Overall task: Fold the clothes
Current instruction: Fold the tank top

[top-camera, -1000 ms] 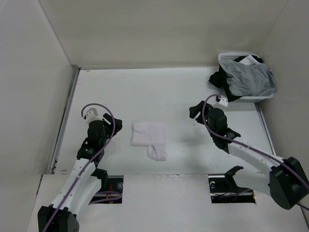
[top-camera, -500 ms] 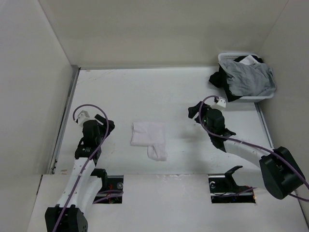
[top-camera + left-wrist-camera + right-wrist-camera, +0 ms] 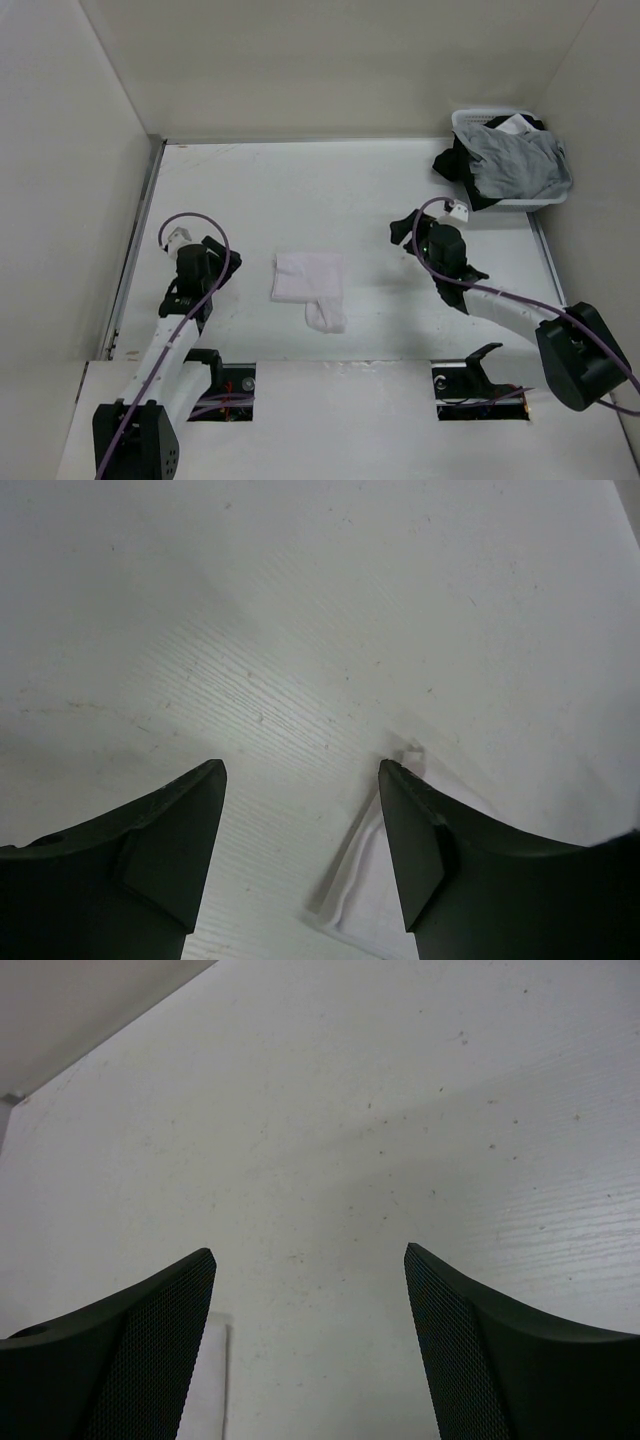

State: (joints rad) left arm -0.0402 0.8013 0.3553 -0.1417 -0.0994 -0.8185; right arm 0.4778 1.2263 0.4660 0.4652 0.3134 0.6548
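Top external view shows the white top lying flat near the middle of the worktop, a bit toward the left arm and closer to the near edge than the far one. It looks like a small, neat square that is already folded over on itself. One smaller lumpy bit sticks out from its near right corner, toward the arms. The cloth is plain white, almost the same colour as the worktop, so its edges are hard to pick out.

I think it is very light, thin and floppy. It will not hold its shape when lifted, and it may slide or bunch up if it is pushed. It will not break. A good place to take hold looks like the loose bit that sticks out, or a corner of the square, pinching down low on the edge so all the layers come up together.

The left fingers are spread wide and hold nothing. They are off to the left of the top, not touching it. A corner of white cloth shows just ahead of them.

The right fingers are spread wide too and hold nothing. They are well apart from the top, on its right.

At the far right corner is a white basket with a grey garment and a black garment in it.
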